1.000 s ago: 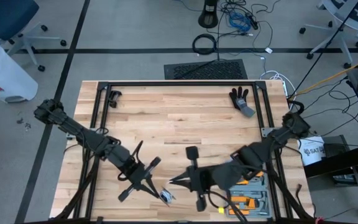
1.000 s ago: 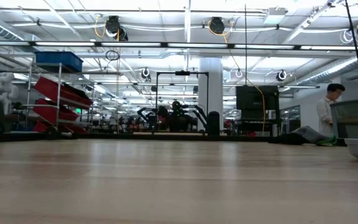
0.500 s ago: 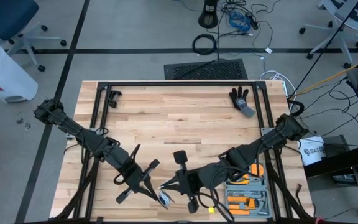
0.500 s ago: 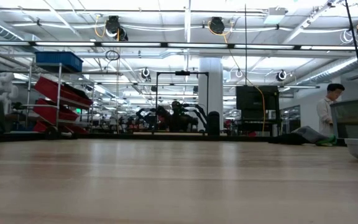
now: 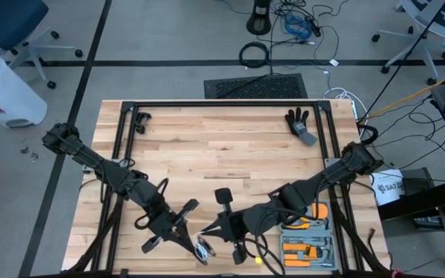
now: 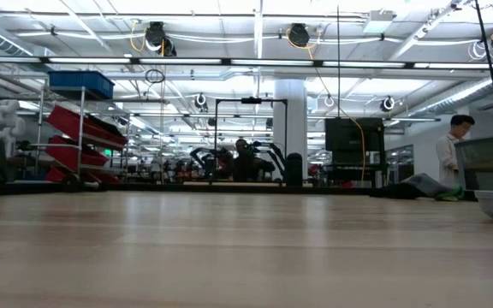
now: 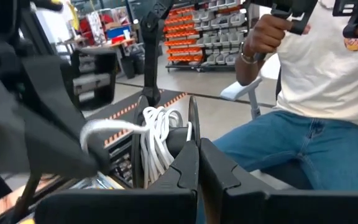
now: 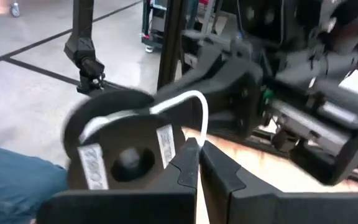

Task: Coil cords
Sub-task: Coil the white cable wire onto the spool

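A small black reel with white cord wound on it hangs above the table's near edge, between my two grippers. In the high view the reel is near the middle of the near edge. My left gripper is shut on the reel and comes at it from the left. My right gripper is shut on a free stretch of the cord beside the reel and comes from the right. The low view shows neither gripper. My left gripper pinches the reel by one black flange's rim between its two fingers. The fingers lie about level, coming from the table's left. The reel is lifted clear, seen edge-on, with the cord windings beside the fingertips. My right gripper pinches a single strand of the white cord where it loops off the reel. Its fingers come from the table's right, slanting slightly down. The strand arcs from the reel's rim into the fingertips.
A black glove lies at the table's far right and a small black part at the far left. An orange tool tray sits at the near right. A seated person is just beyond the near edge.
My right gripper has gone toward the table's left and near edge, a little down, closer to the reel. My left gripper has stayed in place but rolled about its own axis, turning the reel with it. Both stay shut.
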{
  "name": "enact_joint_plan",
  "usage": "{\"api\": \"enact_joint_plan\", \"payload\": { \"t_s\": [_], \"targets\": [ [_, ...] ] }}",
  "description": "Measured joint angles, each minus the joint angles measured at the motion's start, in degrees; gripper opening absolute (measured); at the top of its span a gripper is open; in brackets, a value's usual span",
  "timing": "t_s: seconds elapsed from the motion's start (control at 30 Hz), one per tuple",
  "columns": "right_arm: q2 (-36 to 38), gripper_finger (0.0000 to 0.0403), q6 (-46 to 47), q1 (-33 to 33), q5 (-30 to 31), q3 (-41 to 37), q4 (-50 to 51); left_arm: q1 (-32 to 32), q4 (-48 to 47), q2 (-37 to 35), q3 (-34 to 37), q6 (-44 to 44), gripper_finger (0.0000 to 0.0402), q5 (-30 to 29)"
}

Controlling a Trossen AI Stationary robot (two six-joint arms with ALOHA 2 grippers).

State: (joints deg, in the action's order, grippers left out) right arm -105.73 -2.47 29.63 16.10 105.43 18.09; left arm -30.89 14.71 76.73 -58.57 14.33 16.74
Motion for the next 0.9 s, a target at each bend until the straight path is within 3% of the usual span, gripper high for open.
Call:
{"api": "enact_joint_plan", "payload": {
  "t_s": [0.37, 0.9],
  "targets": [
    [-3.0, 0.0, 1.5, -1.9, -3.0, 0.0, -1.7, 0.0, 3.0, -0.1, 0.0, 3.1, 0.0002, 4.3],
    [-3.7, 0.0, 8.8, -1.1, -4.4, 0.0, -0.6, 0.2, 3.8, -0.7, 0.0, 7.3, 0.0002, 1.0]
  ]
}}
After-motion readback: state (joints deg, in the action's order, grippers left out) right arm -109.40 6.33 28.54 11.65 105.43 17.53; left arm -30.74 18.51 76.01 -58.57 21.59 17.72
